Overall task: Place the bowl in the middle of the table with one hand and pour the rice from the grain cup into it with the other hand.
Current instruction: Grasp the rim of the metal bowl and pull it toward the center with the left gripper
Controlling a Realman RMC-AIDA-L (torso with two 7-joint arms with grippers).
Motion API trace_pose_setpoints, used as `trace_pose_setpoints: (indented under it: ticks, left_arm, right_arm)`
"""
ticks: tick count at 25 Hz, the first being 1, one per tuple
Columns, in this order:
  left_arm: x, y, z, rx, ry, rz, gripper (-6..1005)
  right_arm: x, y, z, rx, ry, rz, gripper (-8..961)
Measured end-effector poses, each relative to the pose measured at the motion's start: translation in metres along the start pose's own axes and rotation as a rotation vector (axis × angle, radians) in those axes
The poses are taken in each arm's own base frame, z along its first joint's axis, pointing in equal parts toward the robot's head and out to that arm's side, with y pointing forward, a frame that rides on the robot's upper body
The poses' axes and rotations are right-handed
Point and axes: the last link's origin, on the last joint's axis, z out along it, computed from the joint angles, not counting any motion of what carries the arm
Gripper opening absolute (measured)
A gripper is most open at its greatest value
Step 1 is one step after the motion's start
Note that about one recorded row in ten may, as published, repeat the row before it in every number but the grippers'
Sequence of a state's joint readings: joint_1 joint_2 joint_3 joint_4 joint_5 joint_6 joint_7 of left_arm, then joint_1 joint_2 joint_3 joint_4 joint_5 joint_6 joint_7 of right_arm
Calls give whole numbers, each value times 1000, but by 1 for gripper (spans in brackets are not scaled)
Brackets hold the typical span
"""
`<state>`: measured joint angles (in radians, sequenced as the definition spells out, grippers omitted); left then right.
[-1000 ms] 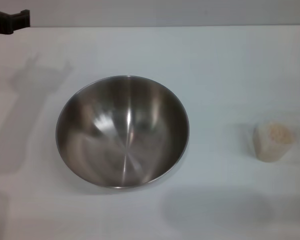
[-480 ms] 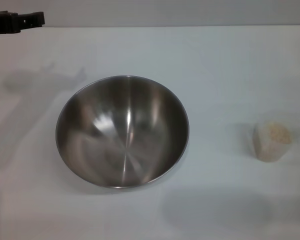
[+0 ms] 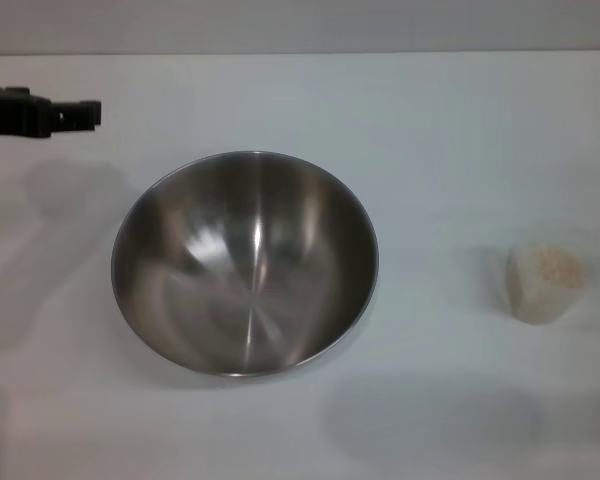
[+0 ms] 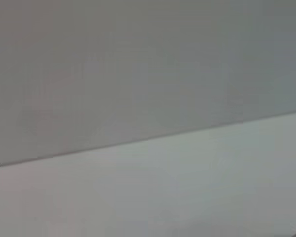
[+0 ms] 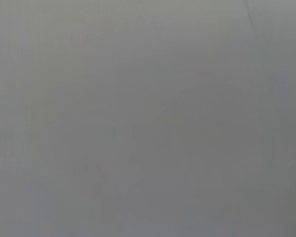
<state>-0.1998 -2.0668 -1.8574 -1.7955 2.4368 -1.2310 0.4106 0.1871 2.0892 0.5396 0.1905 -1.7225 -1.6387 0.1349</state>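
Now | left pincer [image 3: 92, 112] beyond bowl [image 3: 245, 262], fingers unreadable | grain cup [image 3: 546, 283] with rice [image 3: 557, 265] well right, apart

Soft, even overhead light leaves faint blurry shadows on the table [image 3: 450, 130] below the left gripper [image 3: 92, 113], pale glare streaks inside the bowl [image 3: 245, 262], and both wrist views defocused grey, the left one crossed by the table's slanting back edge.
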Motion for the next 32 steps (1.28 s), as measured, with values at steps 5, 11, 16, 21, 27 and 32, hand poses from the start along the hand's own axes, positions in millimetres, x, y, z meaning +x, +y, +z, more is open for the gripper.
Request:
trace_pose_setpoints:
  ticks: [5,11,16,21,27,32]
  left_arm:
    - [-5,8,2,22,-42,31,865]
    - [-14,20,6,9,-85,74,864]
    - [-21,30,7,-14,-107,95,864]
    - [-30,38,9,-37,-138,106,864]
    - [-32,40,9,-41,-143,53,863]
    - [-36,47,10,-55,-163,46,863]
  right_arm:
    - [1,-1,0,1,5,-2,841]
    - [1,-1,0,2,8,-4,843]
    - [1,-2,0,4,10,-8,842]
    - [1,-3,0,5,13,-13,841]
    - [2,-4,0,6,18,-18,841]
    - [3,-5,-1,8,29,-21,842]
